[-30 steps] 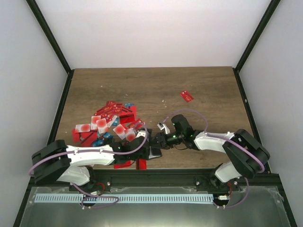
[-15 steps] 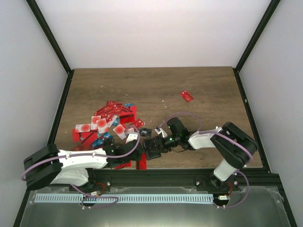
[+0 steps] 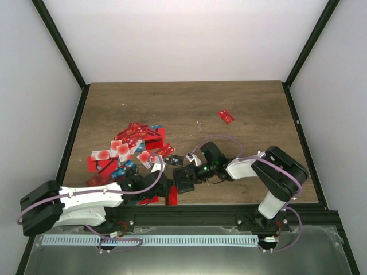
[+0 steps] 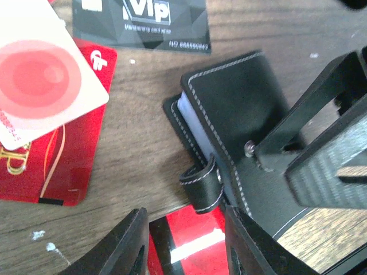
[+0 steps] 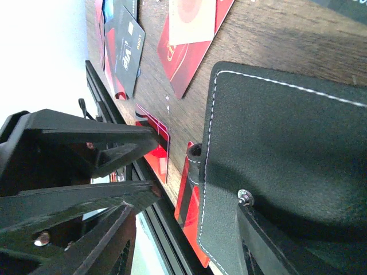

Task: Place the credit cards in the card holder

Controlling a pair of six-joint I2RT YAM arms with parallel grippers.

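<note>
The black card holder (image 4: 232,109) lies open on the table with its strap curled at the near edge; it also shows in the top view (image 3: 184,180) and the right wrist view (image 5: 287,154). My right gripper (image 3: 189,173) is half open at its flap by the snap. My left gripper (image 4: 183,222) is open, its fingers (image 4: 133,243) straddling a red credit card (image 4: 192,246) that lies by the strap. The same card shows under the holder's edge in the right wrist view (image 5: 189,217). The pile of credit cards (image 3: 129,150) lies left of the grippers.
A black VIP card (image 4: 143,23) lies just beyond the holder. A white-and-red card (image 4: 40,74) rests on a red card (image 4: 63,166) to its left. One red card (image 3: 226,116) lies alone at the far right. The table's front rail (image 3: 218,213) is close behind.
My left arm has drawn back toward the near left, its gripper now a little further left. My right gripper has come down slightly at the card holder.
</note>
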